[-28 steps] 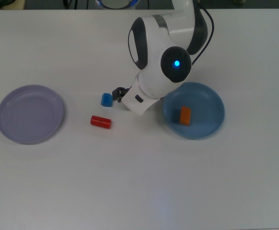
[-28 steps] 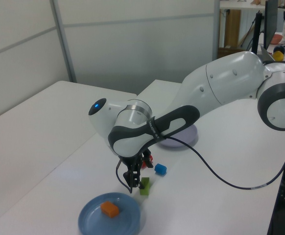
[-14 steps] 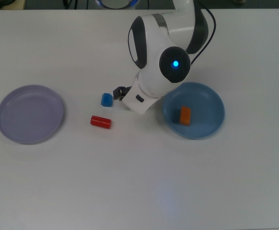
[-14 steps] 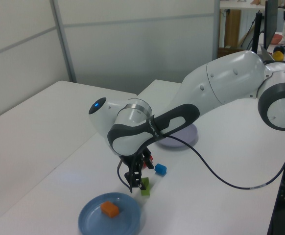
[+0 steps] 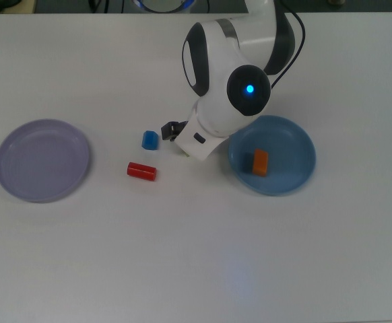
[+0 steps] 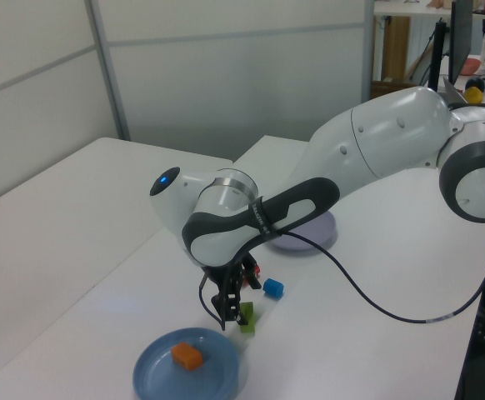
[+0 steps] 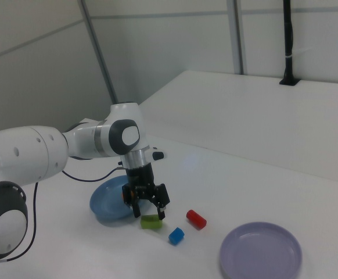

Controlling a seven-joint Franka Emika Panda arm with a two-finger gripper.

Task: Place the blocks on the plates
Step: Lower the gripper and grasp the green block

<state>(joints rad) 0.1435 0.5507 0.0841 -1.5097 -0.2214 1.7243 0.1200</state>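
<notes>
Gripper [image 7: 149,210] points down at the table [image 5: 196,256], its two fingers spread apart and nothing between them. It sits directly above the green bar [image 7: 151,221]; from the right view the fingertips are just over the bar, and I cannot tell whether they touch it.

Green bar lies flat on the table, just beside the rim of the blue plate [image 5: 297,176]. In the left view the bar [image 6: 245,315] is partly behind the fingers. In the top view it is hidden under the arm.

Orange bar [image 5: 260,161] lies inside the blue plate, near its middle.

Blue chunk [image 5: 150,140] rests on the bare table, to the top view's left of the gripper, near but apart from it. Red cylinder [image 5: 141,171] lies on its side just below the blue chunk in the top view, the two not touching.

Purple plate [image 5: 21,182] is at the top view's far left, well apart from all blocks, holding nothing.
</notes>
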